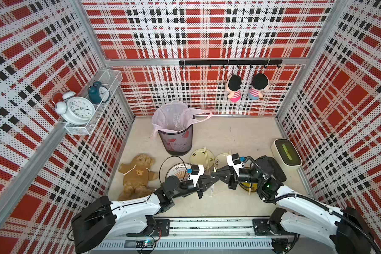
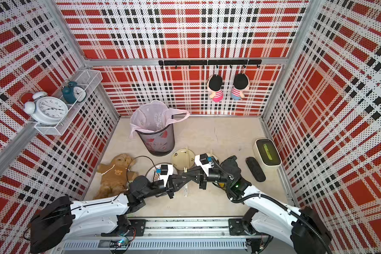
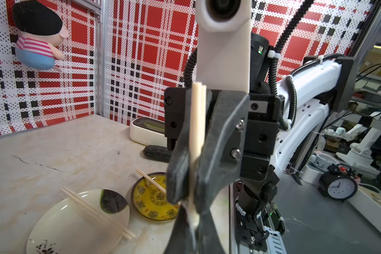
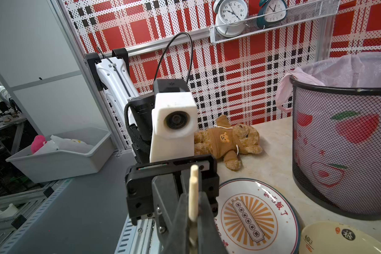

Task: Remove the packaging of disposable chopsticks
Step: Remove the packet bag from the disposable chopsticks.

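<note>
My left gripper (image 1: 216,177) and right gripper (image 1: 212,175) meet tip to tip above the table's middle, both shut. One pair of disposable chopsticks (image 3: 197,123) stands upright in both sets of jaws. Its upper end sticks up free above the right fingers, and its thin end (image 4: 193,193) lies between the left fingers. From above this pair's upper ends show at the fingertips. A crinkled strip of clear packaging (image 1: 211,191) hangs just below the left fingers, also seen in a top view (image 2: 185,190). I cannot tell whether film lies under the pads.
Bare chopsticks rest on a pale plate (image 1: 196,157), a white plate (image 3: 59,222) and a yellow dish (image 3: 145,204). A sunburst plate (image 4: 279,211) lies under the left wrist. A mesh bin with a pink liner (image 1: 176,138), a teddy bear (image 1: 136,176), a white box (image 1: 286,154) and a black remote (image 2: 255,169) ring the arms.
</note>
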